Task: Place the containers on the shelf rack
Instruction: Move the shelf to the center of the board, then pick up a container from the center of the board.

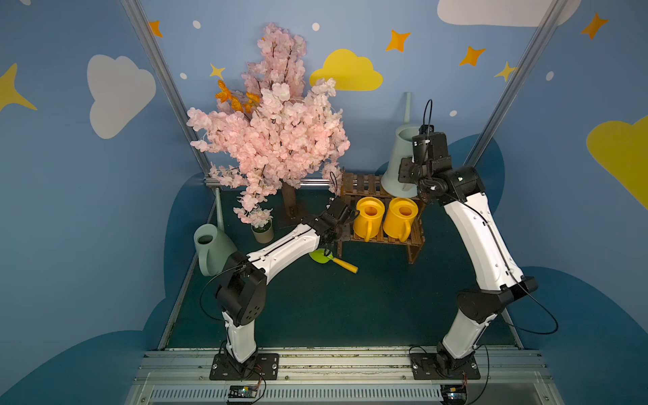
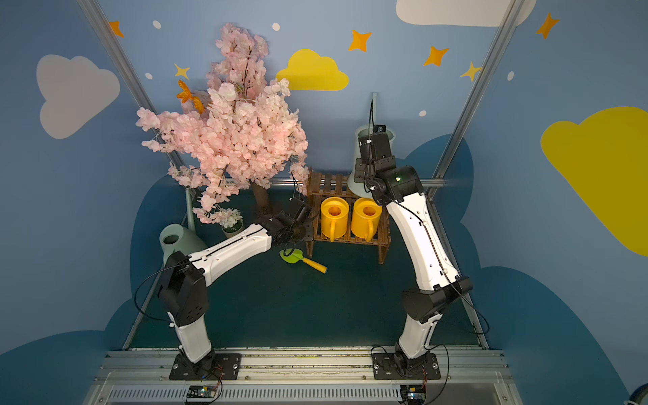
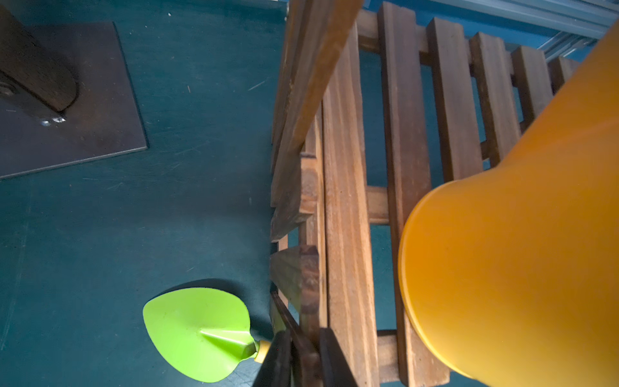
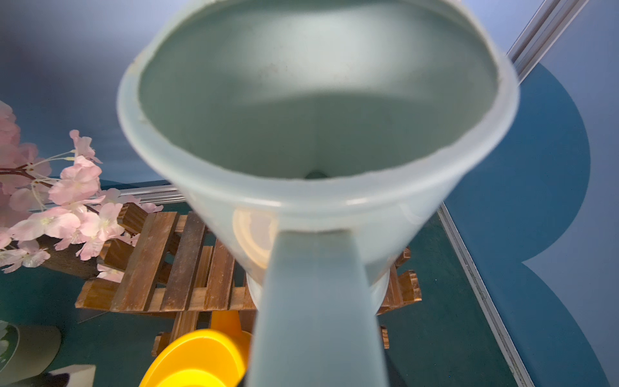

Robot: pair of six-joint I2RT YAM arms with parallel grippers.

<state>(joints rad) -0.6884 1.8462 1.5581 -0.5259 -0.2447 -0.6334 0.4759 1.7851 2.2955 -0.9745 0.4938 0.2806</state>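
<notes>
Two yellow containers (image 1: 368,217) (image 1: 399,219) stand side by side on the lower tier of the brown shelf rack (image 1: 361,184). A pale blue-grey container (image 1: 398,161) rests on the right of the upper tier, its long spout against the back wall. My right gripper (image 1: 406,171) is shut on its handle (image 4: 315,301); the fingers are hidden in the right wrist view. A green-grey container (image 1: 210,249) stands on the table at far left. My left gripper (image 3: 304,362) closes round a thin side strut at the rack's left end, one finger (image 3: 274,362) on each side.
A green trowel (image 1: 324,256) with a yellow handle lies on the table just in front of the rack's left end. A small pot of pink flowers (image 1: 262,231) and a tall pink blossom tree (image 1: 270,133) on a dark base plate (image 3: 67,100) stand left of the rack.
</notes>
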